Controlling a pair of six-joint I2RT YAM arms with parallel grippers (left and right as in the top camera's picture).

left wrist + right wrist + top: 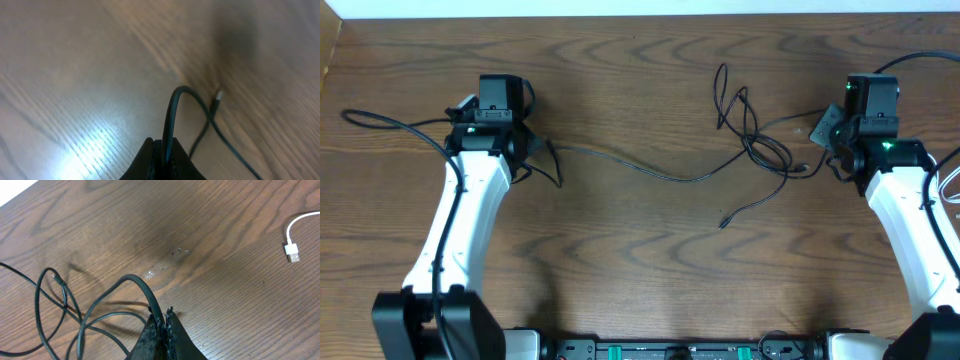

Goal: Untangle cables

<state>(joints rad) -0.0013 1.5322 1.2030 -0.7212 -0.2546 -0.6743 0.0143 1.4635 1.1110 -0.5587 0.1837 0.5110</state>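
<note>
A long black cable (660,172) runs across the table from my left gripper (532,152) to a tangle of black loops (752,130) at the right. The left wrist view shows my left gripper (167,150) shut on that black cable (175,100), whose small plug (218,95) hangs in the air just beyond. My right gripper (835,148) stands beside the tangle; its wrist view shows the gripper (161,317) shut on a black cable (135,282) that arches left into the coils (50,315). A white cable (300,222) with its plug lies apart at the far right.
A loose black cable end (725,222) lies toward the table's middle. The white cable (950,185) shows at the right edge. Thicker arm cables (380,120) (920,58) trail off behind the left arm and the right arm. The wooden table's far edge (640,18) is close behind.
</note>
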